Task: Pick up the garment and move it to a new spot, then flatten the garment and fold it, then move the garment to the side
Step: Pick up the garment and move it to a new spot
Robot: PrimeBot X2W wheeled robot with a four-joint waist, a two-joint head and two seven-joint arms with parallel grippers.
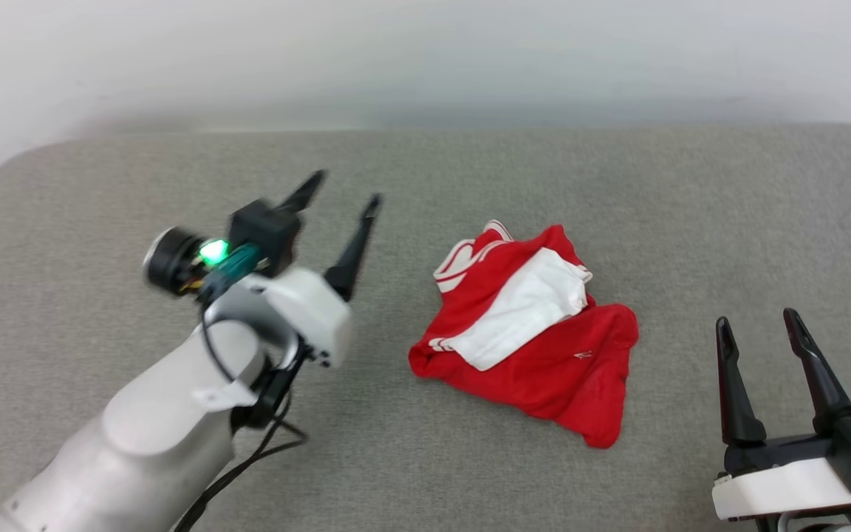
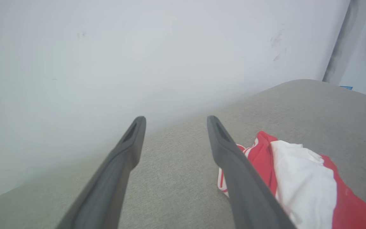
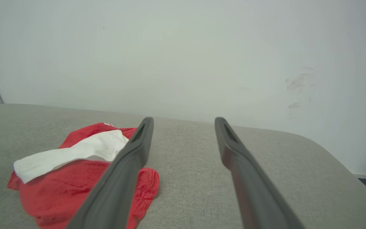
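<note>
Left claw (image 1: 346, 188): spread wide, empty, left of garment (image 1: 544, 355). Right claw (image 1: 756, 318): spread wide, empty, right of garment. Garment: crumpled on bench (image 1: 100, 185). Probably light, limp, thin; pinch a raised edge fold.

Grey woven-fabric counter (image 1: 544, 170) with rounded corners; plain white wall (image 1: 425, 52) behind, bearing faint dark scuff marks (image 3: 297, 84).
</note>
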